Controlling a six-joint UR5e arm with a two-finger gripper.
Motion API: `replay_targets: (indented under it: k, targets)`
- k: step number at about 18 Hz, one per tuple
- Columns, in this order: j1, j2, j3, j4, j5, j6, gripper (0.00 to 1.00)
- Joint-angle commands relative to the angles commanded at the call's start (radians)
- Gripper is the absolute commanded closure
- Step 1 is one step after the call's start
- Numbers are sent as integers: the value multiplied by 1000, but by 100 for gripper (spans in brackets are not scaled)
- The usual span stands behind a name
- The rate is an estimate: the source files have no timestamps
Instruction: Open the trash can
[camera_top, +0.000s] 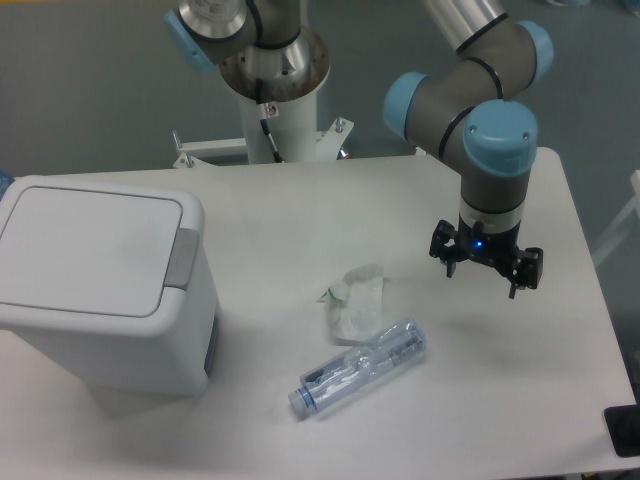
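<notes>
Only one fixed camera view here, looking down on a white table (300, 200) with rounded corners. The big white boxy plastic trash can (105, 285) sits at the left edge of that table, and it's easily the largest thing in the shot. Its flat white lid (90, 245) is down flat and closed, with the grey push-latch tab (181, 258) on the lid's right edge, facing the middle of the table. Right of the trash can, near the table's centre, there's a crumpled clear plastic wrapper (358, 300), and just below that a clear plastic bottle (360, 370) lying on its side, tilted, cap end pointing down-left; the two look like they touch or nearly do. Well right of the trash can, past the wrapper, the black two-finger gripper (486, 272) hangs off the grey-and-blue arm (480, 110), pointing down over the table. Its fingers are spread apart with nothing between them, and it's nowhere near the can or the latch.
</notes>
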Motion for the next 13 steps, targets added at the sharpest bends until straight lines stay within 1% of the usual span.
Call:
replay_targets:
  k: [9, 13]
  targets:
    - [0, 6, 2, -8, -5, -12, 0]
    - [-14, 14, -2, -9, -11, -35, 0]
